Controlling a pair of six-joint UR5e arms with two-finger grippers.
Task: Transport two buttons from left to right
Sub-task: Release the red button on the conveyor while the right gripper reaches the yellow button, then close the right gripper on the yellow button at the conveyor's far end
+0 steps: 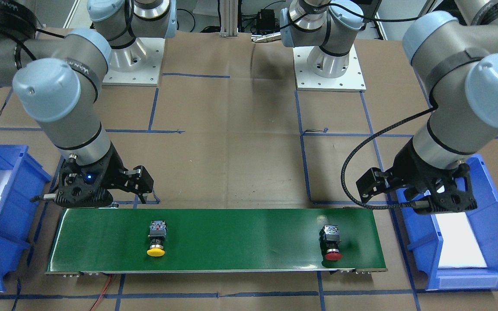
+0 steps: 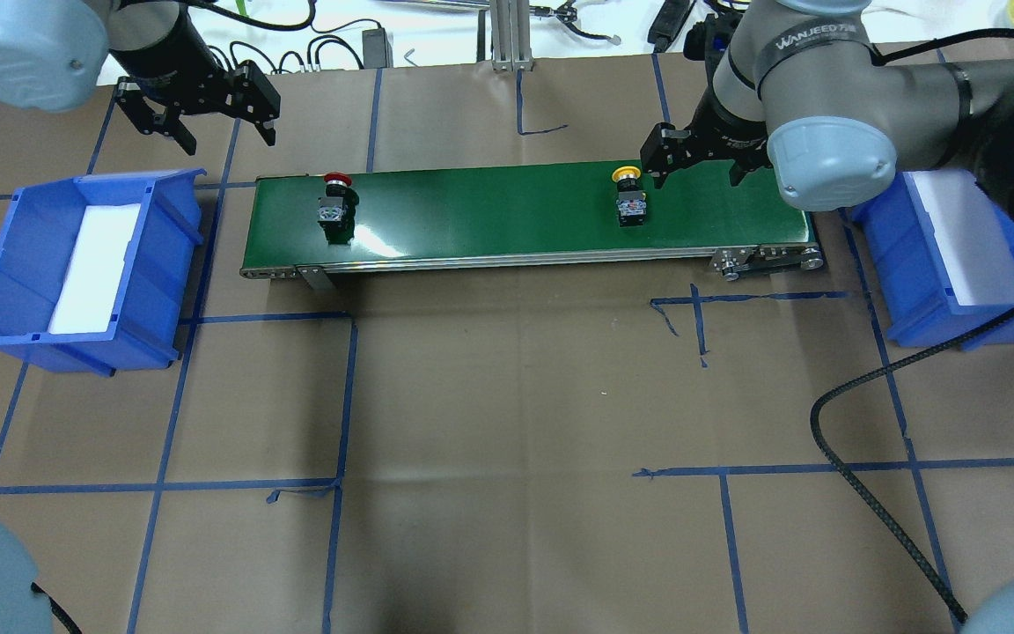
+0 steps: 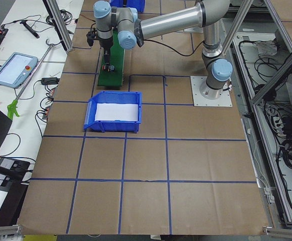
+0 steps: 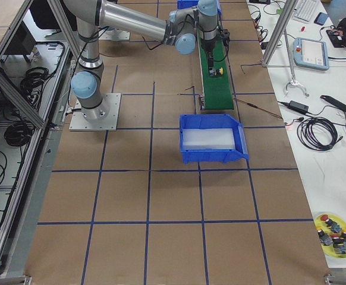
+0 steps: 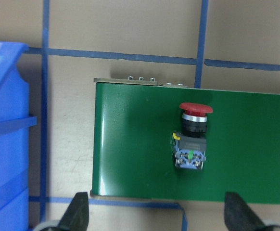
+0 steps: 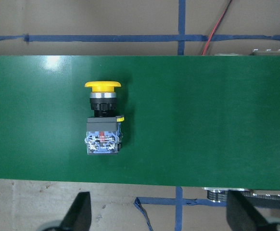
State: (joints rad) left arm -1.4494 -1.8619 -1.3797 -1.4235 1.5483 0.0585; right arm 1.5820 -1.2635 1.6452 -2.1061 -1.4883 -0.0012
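Observation:
A green conveyor belt (image 2: 489, 220) lies across the table. The red button (image 2: 335, 204) rests on its side near the belt's left end, seen close in the left wrist view (image 5: 193, 139). The yellow button (image 2: 627, 198) lies towards the right end and shows in the right wrist view (image 6: 103, 120). My left gripper (image 2: 224, 134) (image 5: 158, 214) hovers open and empty above the red button. My right gripper (image 2: 694, 164) (image 6: 160, 214) hangs open and empty above the yellow button. Neither gripper touches a button.
A blue bin (image 2: 5, 255) with a white liner stands left of the belt, and a second blue bin (image 2: 912, 317) stands right of it. A black cable (image 2: 859, 493) trails over the table's right side. Blue tape lines cross the brown cover.

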